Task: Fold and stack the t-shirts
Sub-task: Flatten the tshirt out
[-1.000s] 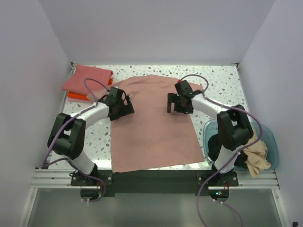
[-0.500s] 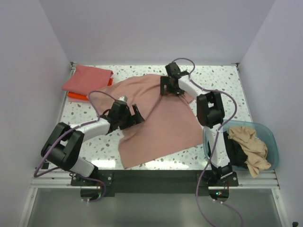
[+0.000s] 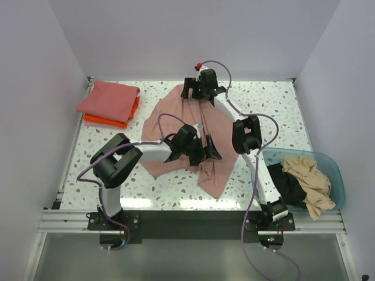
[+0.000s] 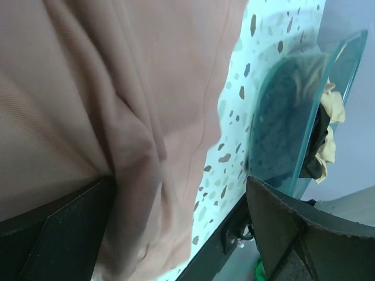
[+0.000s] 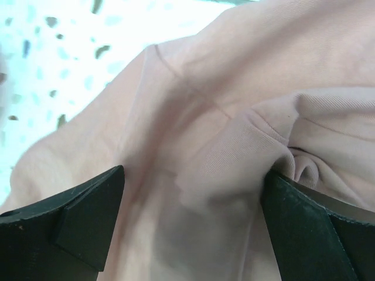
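left gripper (image 3: 206, 153): jaws spread, pink shirt (image 3: 170, 117) bunched between them, mid-table | right gripper (image 3: 196, 93): jaws spread over the shirt's far edge | red shirt (image 3: 108, 98) folded on orange shirt (image 3: 94, 121), far left | tan shirt (image 3: 307, 175) and black shirt (image 3: 288, 186) in tub (image 3: 335, 170), near right

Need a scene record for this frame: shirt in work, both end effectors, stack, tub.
shirt in work: dusty pink t-shirt, bunched up in the centre
left end effector: at the shirt's near part, cloth between its fingers, grip unclear
right end effector: at the shirt's far edge, cloth between its fingers, grip unclear
stack: coral red t-shirt folded on orange t-shirt, far left
tub: tan t-shirt and black t-shirt inside, unfolded
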Tool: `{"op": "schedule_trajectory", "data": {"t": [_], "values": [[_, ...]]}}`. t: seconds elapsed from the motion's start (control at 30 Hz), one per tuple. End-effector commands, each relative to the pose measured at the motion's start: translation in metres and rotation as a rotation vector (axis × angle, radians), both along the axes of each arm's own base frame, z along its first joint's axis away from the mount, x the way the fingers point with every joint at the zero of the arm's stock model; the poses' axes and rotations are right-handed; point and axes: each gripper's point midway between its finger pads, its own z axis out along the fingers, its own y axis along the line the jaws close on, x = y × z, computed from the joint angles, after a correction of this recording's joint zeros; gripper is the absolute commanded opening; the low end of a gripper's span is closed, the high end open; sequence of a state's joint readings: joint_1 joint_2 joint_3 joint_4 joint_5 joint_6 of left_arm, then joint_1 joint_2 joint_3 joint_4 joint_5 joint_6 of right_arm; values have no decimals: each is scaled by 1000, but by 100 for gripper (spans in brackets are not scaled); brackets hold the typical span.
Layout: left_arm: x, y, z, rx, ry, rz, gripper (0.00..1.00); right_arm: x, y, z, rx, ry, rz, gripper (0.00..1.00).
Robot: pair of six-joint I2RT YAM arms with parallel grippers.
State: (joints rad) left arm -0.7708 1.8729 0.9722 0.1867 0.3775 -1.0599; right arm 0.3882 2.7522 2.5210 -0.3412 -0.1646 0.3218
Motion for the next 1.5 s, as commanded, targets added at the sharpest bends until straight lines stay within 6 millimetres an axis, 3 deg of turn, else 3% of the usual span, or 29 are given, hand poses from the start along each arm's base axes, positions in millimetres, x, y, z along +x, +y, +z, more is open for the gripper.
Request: {"op": "schedule_trajectory", "data": {"t": [0.0,0.03,0.1,0.2,0.23,0.27,0.3,0.37,0.43,0.47,0.5,0.53,0.6,0.63,0.67,0.7,0.77,0.83,0.9,0.93,0.97,1.0,1.03,1.1,1.13,1.2,1.23,1.4,1.47], "values": [[-39,4,-38,141,152,-66,100,-6,37,18,127,-41,134,99],[-38,7,-35,161,147,-62,100,-11,35,13,118,-28,140,99],[-30,15,-19,204,80,-37,100,-13,32,43,91,-75,154,99],[-13,32,19,261,-52,16,100,-24,19,64,25,-68,152,98],[-7,36,33,273,-91,35,100,-30,10,90,9,-85,127,99],[5,48,55,301,-177,90,100,-35,4,97,-6,-85,119,99],[3,60,59,345,-187,103,100,-40,1,112,-10,-103,108,99],[23,88,88,413,-294,215,100,-54,-16,137,-31,-123,56,99],[40,122,96,472,-300,304,100,-69,-32,130,-62,-83,16,99],[46,132,102,471,-307,314,100,-78,-38,156,-56,-114,-9,99],[56,139,106,456,-319,328,100,-90,-48,136,-81,-60,-32,99],[70,155,108,462,-322,365,100,-100,-55,136,-88,-42,-58,99],[89,163,103,499,-345,357,100,-120,-70,146,-85,-26,-121,99],[107,166,115,493,-367,374,100,-136,-84,119,-125,43,-155,99],[118,167,100,523,-343,348,100,-143,-94,113,-133,70,-210,99],[137,159,117,486,-384,340,100,-153,-113,105,-161,95,-270,99],[163,162,98,509,-359,322,100,-161,-138,90,-162,167,-332,99],[196,161,111,493,-416,323,100,-166,-152,72,-153,251,-354,99],[226,155,77,531,-403,256,100,-174,-171,49,-165,359,-362,99],[234,155,92,524,-429,275,100,-174,-176,43,-171,376,-371,99],[241,155,61,567,-396,245,100,-173,-181,39,-188,380,-371,99],[255,153,65,575,-422,248,100,-171,-182,29,-205,395,-367,99],[264,164,37,658,-392,272,100,-175,-187,24,-233,422,-372,99],[280,167,32,703,-395,290,100,-170,-196,18,-262,437,-393,99],[282,172,8,726,-354,271,100,-172,-204,6,-297,468,-412,99],[288,180,-1,740,-334,274,100,-164,-215,3,-310,479,-430,99],[288,186,-13,765,-317,282,100,-166,-220,-12,-337,515,-430,99],[279,227,-40,825,-238,330,100,-145,-239,-29,-392,527,-444,99],[272,231,-41,816,-216,329,100,-143,-246,-43,-415,562,-444,99]]}}
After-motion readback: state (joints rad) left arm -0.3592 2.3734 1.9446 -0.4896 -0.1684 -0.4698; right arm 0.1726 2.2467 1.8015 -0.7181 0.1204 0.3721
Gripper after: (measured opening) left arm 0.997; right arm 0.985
